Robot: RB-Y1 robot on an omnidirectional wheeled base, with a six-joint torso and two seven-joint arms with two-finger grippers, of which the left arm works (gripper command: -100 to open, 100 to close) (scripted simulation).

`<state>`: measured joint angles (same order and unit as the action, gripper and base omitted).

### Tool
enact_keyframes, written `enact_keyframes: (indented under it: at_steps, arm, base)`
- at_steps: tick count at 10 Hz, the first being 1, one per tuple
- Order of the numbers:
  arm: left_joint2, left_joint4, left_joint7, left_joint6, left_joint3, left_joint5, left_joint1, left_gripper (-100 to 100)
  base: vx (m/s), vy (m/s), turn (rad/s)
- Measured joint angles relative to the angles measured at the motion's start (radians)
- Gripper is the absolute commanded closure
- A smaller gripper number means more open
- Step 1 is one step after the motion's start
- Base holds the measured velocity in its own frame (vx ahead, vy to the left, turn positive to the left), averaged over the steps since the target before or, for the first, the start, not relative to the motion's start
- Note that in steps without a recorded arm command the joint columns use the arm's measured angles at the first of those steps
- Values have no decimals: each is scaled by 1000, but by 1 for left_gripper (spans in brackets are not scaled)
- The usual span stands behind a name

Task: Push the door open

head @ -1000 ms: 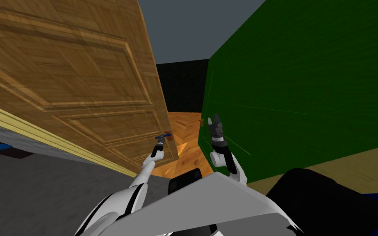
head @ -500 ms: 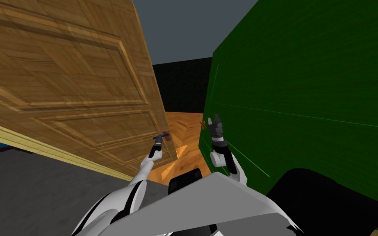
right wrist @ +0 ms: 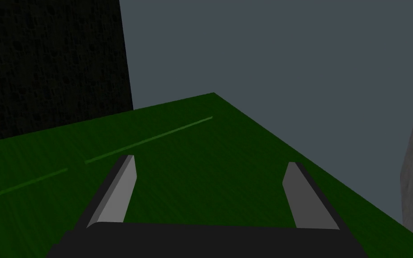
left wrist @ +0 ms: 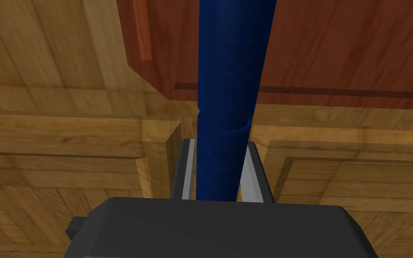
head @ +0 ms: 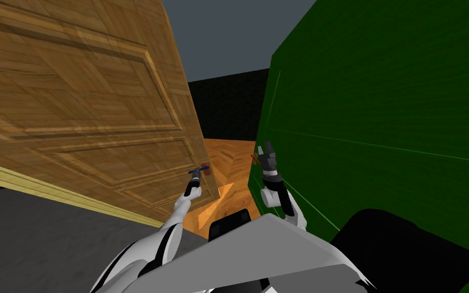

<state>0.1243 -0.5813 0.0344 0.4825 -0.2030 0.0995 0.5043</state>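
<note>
Clamping the door-edge handle [left wrist: 228, 89], left gripper [left wrist: 219, 143] beside narrow open floor [head: 230, 162].

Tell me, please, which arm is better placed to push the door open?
Likely left: the left pincer is shut on the blue handle of the wooden door; the right pincer hangs open beside the green surface.

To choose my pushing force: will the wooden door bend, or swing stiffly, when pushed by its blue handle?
The wooden door probably swings as one stiff slab: its panelled face looks solid and it stands ajar. Being large, it is likely heavy to start. The blue handle looks smooth, so the left hand, shut on it, might slip.
</note>
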Motion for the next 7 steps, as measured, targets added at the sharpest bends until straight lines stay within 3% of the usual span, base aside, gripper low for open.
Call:
enact_keyframes:
  at_steps: [7]
  arm:
    - [-77,9,131,15,-88,18,33,100]
  base:
    - [189,-45,131]
